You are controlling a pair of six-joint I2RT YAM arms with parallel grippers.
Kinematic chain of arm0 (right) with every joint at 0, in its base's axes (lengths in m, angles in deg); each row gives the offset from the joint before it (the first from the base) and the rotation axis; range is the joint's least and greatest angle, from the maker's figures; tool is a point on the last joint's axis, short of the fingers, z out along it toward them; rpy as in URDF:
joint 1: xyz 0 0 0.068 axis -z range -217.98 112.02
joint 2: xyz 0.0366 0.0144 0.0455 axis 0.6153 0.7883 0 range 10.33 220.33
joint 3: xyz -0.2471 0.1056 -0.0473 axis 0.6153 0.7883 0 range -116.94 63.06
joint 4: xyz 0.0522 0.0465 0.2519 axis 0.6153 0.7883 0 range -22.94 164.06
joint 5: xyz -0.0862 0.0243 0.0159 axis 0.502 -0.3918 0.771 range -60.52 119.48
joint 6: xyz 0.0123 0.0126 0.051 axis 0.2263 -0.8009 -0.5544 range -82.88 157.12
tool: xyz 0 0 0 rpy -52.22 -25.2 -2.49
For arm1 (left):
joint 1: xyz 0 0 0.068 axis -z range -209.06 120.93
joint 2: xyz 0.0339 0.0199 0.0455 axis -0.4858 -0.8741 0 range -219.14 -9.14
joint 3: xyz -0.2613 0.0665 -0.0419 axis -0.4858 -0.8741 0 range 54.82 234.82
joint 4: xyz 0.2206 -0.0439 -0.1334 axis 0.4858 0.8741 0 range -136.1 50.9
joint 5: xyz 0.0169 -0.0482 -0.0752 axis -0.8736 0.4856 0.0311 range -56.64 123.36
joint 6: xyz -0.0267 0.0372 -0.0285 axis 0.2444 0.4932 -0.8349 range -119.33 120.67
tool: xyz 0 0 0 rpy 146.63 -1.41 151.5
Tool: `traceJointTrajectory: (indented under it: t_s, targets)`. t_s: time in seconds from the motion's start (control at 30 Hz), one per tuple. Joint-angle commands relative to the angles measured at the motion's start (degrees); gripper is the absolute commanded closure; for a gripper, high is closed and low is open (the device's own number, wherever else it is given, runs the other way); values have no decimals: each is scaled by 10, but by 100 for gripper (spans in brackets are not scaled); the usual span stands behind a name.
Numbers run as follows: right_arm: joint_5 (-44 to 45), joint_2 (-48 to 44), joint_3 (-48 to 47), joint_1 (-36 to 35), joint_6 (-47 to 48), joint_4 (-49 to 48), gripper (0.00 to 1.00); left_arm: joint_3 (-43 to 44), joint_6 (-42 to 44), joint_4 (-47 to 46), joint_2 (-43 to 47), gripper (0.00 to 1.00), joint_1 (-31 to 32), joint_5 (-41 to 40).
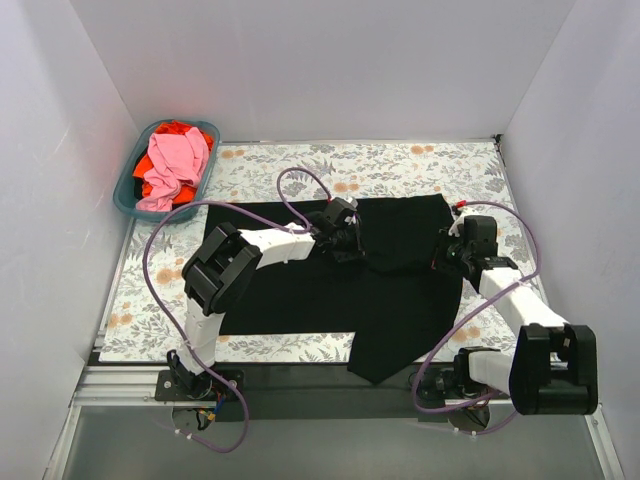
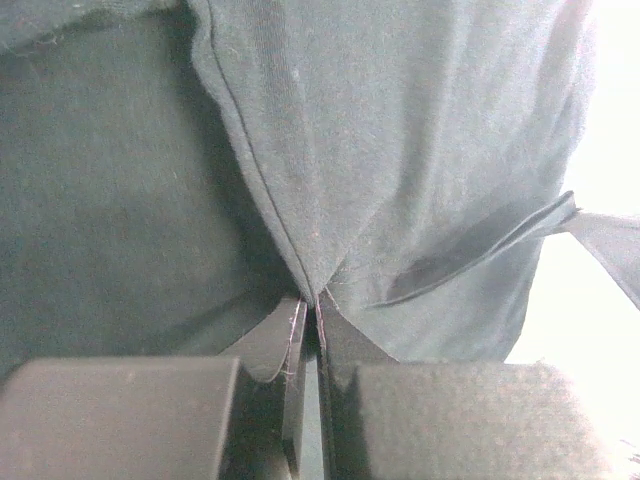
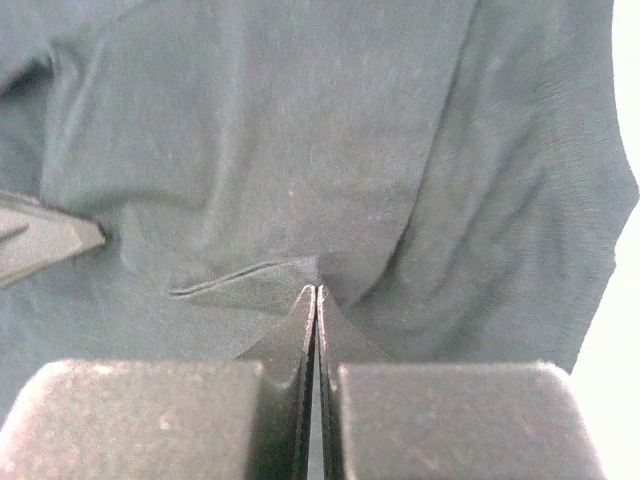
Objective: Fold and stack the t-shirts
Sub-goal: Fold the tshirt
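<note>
**Two pincers share one raised fold of black tee, flat cloth lying to the near left**

Both arms reach over the middle of the floral table (image 1: pixel 400 165), each gripping the same garment. The left gripper (image 1: pixel 345 238) is pressed together on a pinch of the black t-shirt (image 1: pixel 300 290). Its wrist view shows a seam running straight down into the closed fingertips (image 2: pixel 298 325). The right gripper (image 1: pixel 447 252) is likewise clamped on the cloth, with a small folded lip of fabric caught just at its tips in its own wrist view.

A raised panel of the shirt is held between the two pincers, its gripped line running left to right across the table. Each arm holds the end on its own side. The rest of the tee lies flat on the near side of this line and stretches towards the left arm's side. One corner spills over the table's near edge between the two bases.

The coming move appears to turn on that layout. The lifted panel has flat cloth to land on only towards the near left, so both pincers would likely need to travel together to keep the held line straight.

The pink t-shirt (image 1: pixel 175 165) and the orange-red t-shirt (image 1: pixel 178 128) sit heaped in the teal basket (image 1: pixel 128 200) at the far left corner. They are well apart from both grippers and not yet folded.
</note>
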Motion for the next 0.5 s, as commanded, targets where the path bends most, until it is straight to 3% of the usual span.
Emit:
traceJointTrajectory:
  t_s: [0.0, 0.33, 0.4, 0.43, 0.47]
  targets:
    - [46, -45, 5, 4, -9, 8, 99, -3, -33, 22, 56, 100, 2, 6]
    - [66, -65, 51, 4, -42, 22, 97, -33, -72, 48, 49, 96, 2, 21]
    - [55, -63, 55, 4, -53, 29, 83, -37, -77, 49, 45, 90, 2, 35]
    - [53, -61, 54, 3, -54, 31, 78, -40, -79, 49, 46, 77, 2, 38]
    - [54, -62, 50, 3, -59, 35, 66, -43, -81, 49, 51, 72, 2, 38]
